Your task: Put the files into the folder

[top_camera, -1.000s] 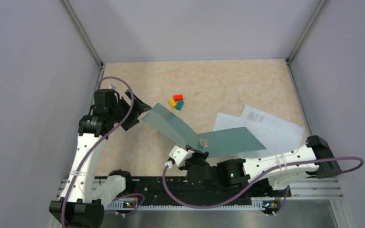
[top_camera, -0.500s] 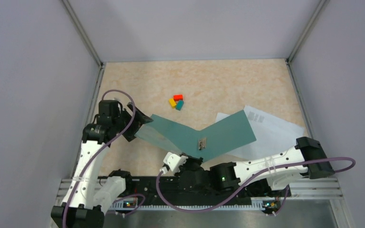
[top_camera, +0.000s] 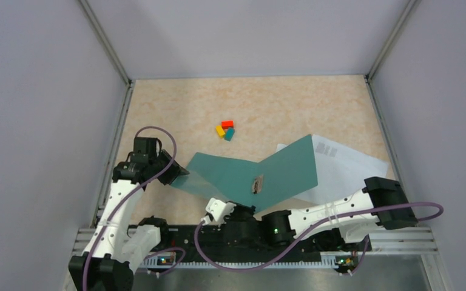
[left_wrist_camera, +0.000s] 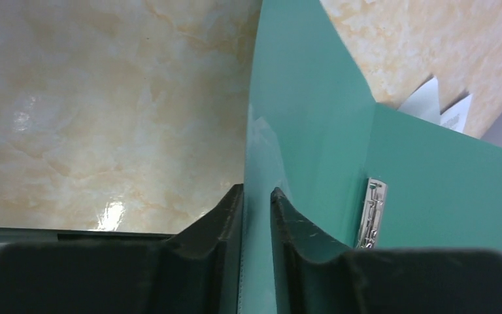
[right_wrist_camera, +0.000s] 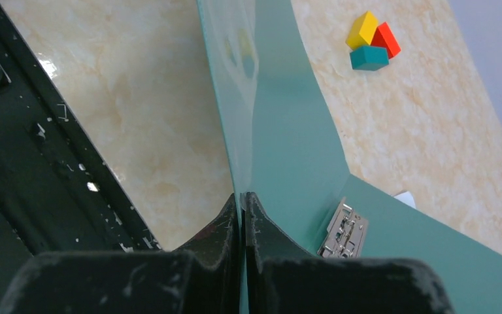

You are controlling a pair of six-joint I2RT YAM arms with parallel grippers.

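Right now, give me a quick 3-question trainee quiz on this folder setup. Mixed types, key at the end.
1. True or false: the files already lie inside the folder.
2. The right gripper is: A) open above the folder B) shut on the folder's edge C) holding a sheet
3. How many small blocks lie beyond the folder?
Key: 1 false, they lie outside it, on its right. 2 B. 3 three.
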